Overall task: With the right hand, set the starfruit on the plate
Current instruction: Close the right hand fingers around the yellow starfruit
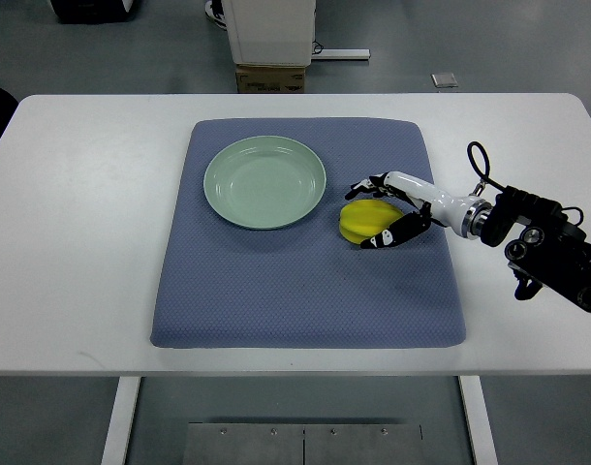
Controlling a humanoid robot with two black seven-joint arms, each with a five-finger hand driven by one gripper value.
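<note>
Fingers (388, 237) of white right hand (397, 208) wrap yellow ridged starfruit (361, 221) on blue mat (305, 291). Firm grasp first, lift straight, then carry left over pale green round plate (223, 199).

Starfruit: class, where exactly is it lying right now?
In the top view the starfruit lies on the blue mat, just right of the green plate, with the right hand cupped around it.

We see a smooth white counter (82, 242) that looks a little matt. On it lies a blue-grey mat (305, 291) of soft cloth with a tiny bumpy weave. The pale green plate (264, 181) looks smooth and a bit shiny. The yellow starfruit (361, 219) has waxy, shiny skin. The right hand (392, 208) is glossy white and black plastic.
</note>
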